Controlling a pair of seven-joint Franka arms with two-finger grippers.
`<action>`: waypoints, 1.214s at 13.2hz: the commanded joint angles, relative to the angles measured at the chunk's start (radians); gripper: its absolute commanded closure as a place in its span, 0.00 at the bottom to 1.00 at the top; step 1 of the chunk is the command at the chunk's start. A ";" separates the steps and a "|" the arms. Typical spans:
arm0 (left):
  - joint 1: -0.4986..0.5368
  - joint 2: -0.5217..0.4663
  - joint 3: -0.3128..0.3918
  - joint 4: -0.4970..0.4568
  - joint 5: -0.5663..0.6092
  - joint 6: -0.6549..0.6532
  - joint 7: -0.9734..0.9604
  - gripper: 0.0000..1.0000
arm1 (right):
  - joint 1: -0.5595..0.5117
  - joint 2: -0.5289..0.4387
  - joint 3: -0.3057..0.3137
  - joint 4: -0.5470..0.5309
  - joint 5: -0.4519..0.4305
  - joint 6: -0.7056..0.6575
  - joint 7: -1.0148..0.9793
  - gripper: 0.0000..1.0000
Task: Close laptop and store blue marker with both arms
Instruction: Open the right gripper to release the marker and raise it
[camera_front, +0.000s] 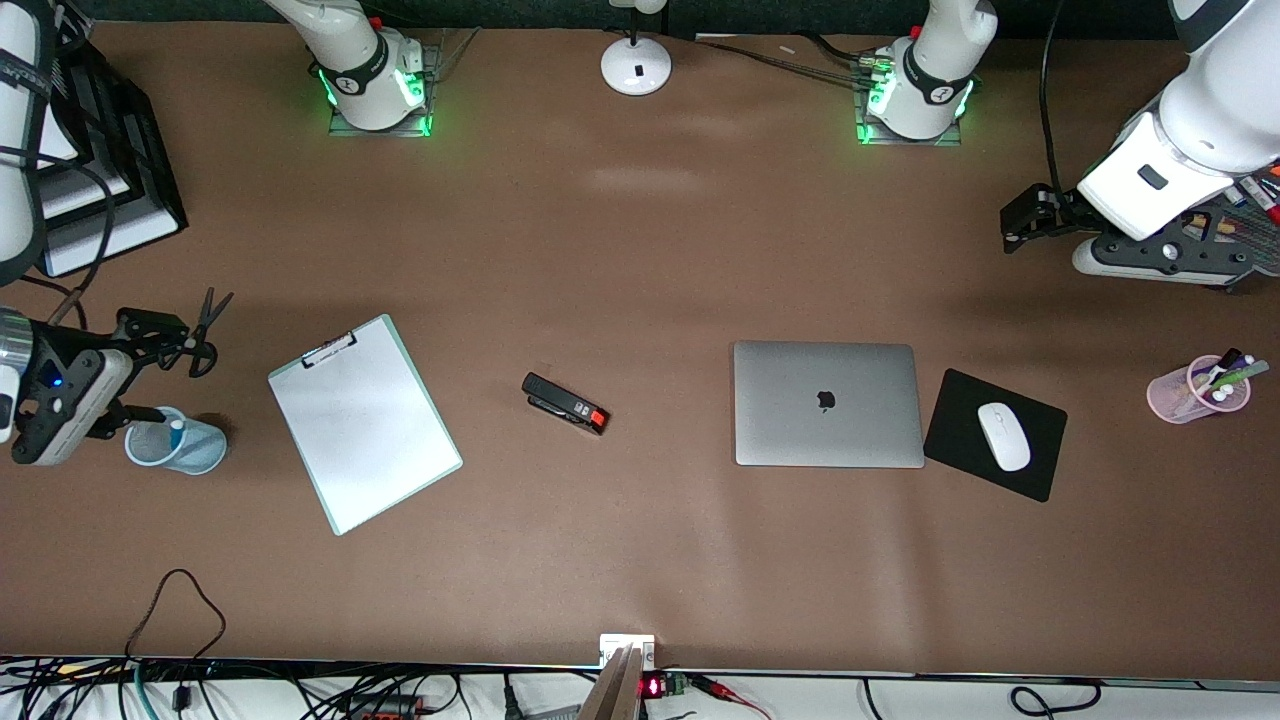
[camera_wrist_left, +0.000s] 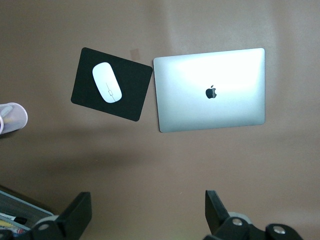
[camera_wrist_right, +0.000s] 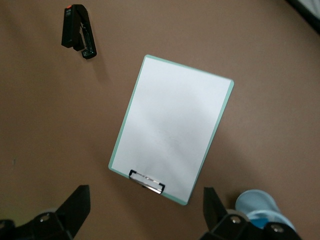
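The silver-grey laptop (camera_front: 828, 404) (camera_wrist_left: 210, 90) lies shut and flat, logo up, beside a black mousepad (camera_front: 995, 434). The blue marker (camera_front: 176, 429) stands in a pale blue mesh cup (camera_front: 193, 447) (camera_wrist_right: 257, 202) at the right arm's end of the table. My right gripper (camera_front: 170, 370) (camera_wrist_right: 145, 207) hangs open beside that cup, over bare table next to the clipboard's clip, holding nothing. My left gripper (camera_front: 1012, 228) (camera_wrist_left: 148, 210) is open and empty above bare table at the left arm's end, farther from the front camera than the laptop.
A clipboard (camera_front: 364, 422) (camera_wrist_right: 172, 131) and a black stapler (camera_front: 565, 403) (camera_wrist_right: 78, 31) lie mid-table. A white mouse (camera_front: 1003, 436) (camera_wrist_left: 107, 82) sits on the mousepad. There are scissors (camera_front: 206, 330) by the right gripper, a pink pen cup (camera_front: 1196, 390) and a lamp base (camera_front: 636, 65).
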 joint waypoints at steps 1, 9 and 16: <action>0.000 0.014 -0.003 0.037 0.013 -0.029 0.007 0.00 | 0.039 -0.013 -0.006 0.025 -0.060 -0.063 0.133 0.00; 0.000 0.017 -0.003 0.040 0.016 -0.055 -0.004 0.00 | 0.128 -0.016 -0.008 0.059 -0.127 -0.161 0.391 0.00; 0.002 0.017 -0.001 0.040 0.017 -0.052 -0.002 0.00 | 0.182 -0.035 -0.008 0.059 -0.130 -0.195 0.557 0.00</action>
